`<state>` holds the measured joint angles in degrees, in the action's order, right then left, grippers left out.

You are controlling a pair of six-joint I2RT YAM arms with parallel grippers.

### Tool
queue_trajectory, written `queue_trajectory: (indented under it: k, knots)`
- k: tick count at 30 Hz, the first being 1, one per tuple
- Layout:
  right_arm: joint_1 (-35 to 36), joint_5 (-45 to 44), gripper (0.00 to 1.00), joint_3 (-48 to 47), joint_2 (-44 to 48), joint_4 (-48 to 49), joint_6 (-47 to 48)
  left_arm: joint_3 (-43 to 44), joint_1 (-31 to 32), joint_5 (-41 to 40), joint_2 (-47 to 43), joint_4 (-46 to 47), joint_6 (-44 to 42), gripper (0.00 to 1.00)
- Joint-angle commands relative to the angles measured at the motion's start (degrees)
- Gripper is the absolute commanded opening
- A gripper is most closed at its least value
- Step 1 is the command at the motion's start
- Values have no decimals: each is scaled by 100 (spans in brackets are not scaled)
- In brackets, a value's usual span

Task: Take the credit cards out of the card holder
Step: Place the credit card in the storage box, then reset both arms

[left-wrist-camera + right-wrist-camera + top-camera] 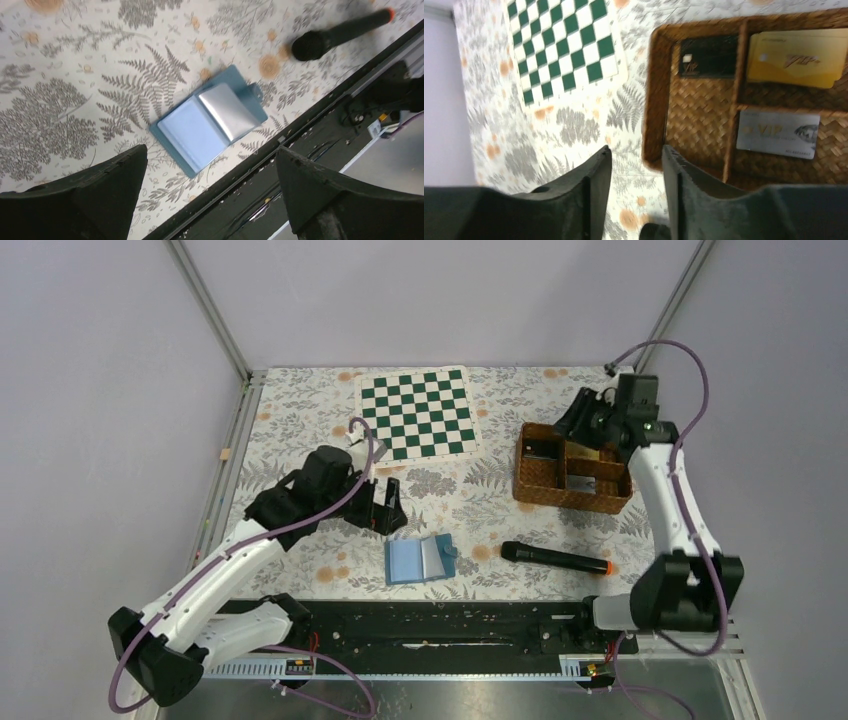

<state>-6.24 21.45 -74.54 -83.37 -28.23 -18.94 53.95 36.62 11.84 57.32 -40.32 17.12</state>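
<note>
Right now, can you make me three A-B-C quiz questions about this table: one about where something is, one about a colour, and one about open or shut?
1. Where is the flat silver VIP card?
A on the flowered cloth
B in the brown wicker basket
C on the grey wall

2. What colours are the squares on the flat chequered board?
A red and black
B blue and yellow
C green and white

3. How is the small blue card holder?
A lying open
B folded shut
C standing on edge

Answers:
1 B, the right wrist view shows it lying in a basket compartment.
2 C, the top view shows green and white squares.
3 A, its light blue inside faces up in the left wrist view.
</note>
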Motion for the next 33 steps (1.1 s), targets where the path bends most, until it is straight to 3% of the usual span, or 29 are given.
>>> queue_trajectory:
  k: [1, 3, 4, 5, 13, 19, 33]
  knots:
    - [919, -688, 56, 705, 1205, -581, 288, 316, -28, -230, -287, 445, 304, 99]
    - [1374, -781, 68, 1111, 1798, -598, 176, 287, -36, -277, -373, 593, 483, 99]
    - [1520, -797, 91, 1282, 2099, -641, 96, 276, -49, -306, -419, 649, 610, 99]
    - [1649, -820, 99, 1465, 2373, -673, 39, 266, -64, -304, -450, 697, 715, 99]
    - [1868, -1128, 99, 2293, 4755, -1490, -472, 142, -121, -7, -857, 787, 986, 99]
    - [1868, -1066, 99, 2501, 6285, -1705, -554, -302, -123, -228, -1491, 1137, 1076, 99]
    - [1863, -990, 99, 2295, 7024, -2071, -1075, -672, -120, -58, -2280, 1408, 1197, 99]
